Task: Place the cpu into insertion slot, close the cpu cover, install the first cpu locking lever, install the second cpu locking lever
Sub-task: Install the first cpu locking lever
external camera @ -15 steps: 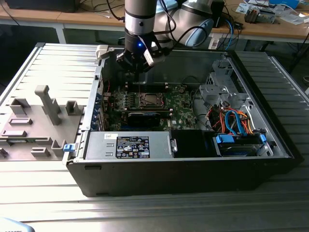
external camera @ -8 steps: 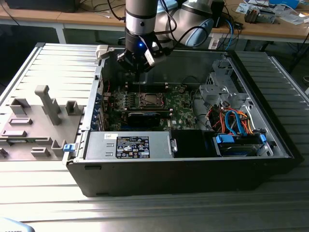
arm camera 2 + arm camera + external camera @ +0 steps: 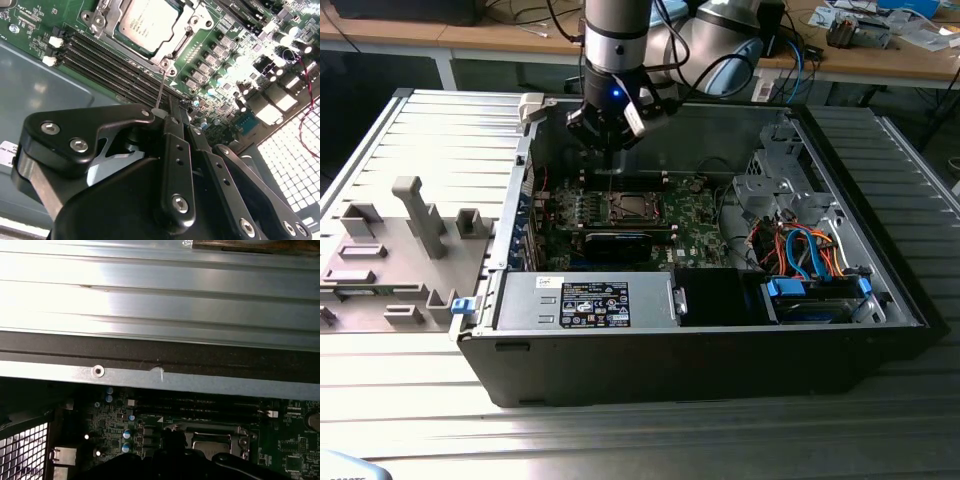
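Observation:
The cpu [image 3: 147, 25] lies flat in the insertion slot [image 3: 632, 207] on the green motherboard [image 3: 695, 215]. The silvery cpu cover [image 3: 186, 31] is down around it, framing its metal top. A thin wire locking lever [image 3: 160, 87] rises from the socket's corner screw up to my gripper [image 3: 172, 107]. The black fingers [image 3: 175, 165] are pressed together at the lever's end. In the exterior view my gripper [image 3: 607, 148] hangs inside the open case, above the far edge of the socket. In the first wrist view the socket [image 3: 212, 442] is just beyond the gripper's dark body.
Long black memory slots [image 3: 115, 65] run beside the socket. The case's far wall [image 3: 160, 375] stands close behind the gripper. A power supply [image 3: 585, 300] fills the near side, and a drive cage with coloured cables [image 3: 810, 250] sits at the exterior view's right. A grey fixture tray [image 3: 400, 240] lies outside.

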Robot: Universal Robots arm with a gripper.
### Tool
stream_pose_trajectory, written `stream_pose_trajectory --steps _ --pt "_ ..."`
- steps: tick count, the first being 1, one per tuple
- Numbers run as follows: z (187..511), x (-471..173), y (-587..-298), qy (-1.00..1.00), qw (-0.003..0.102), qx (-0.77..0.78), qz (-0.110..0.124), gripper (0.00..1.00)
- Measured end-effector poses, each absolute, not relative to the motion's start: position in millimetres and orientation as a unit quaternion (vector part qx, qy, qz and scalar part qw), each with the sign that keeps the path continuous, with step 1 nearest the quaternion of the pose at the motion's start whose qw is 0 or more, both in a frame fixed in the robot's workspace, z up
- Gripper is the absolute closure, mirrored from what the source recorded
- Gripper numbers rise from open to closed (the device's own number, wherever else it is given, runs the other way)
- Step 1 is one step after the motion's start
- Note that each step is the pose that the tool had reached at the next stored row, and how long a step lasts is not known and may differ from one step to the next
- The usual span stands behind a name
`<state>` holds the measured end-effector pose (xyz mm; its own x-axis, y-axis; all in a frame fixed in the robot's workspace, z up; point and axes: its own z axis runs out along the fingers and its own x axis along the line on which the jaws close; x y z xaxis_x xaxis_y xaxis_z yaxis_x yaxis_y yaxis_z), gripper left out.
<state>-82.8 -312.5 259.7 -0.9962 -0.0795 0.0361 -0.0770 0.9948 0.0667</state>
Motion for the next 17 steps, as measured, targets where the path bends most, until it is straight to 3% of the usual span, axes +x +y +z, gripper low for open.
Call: stream_pose_trajectory --steps 17 --pt "259.4 -79.6 -312.5 -0.999 0.019 0.039 -0.033 0.89"
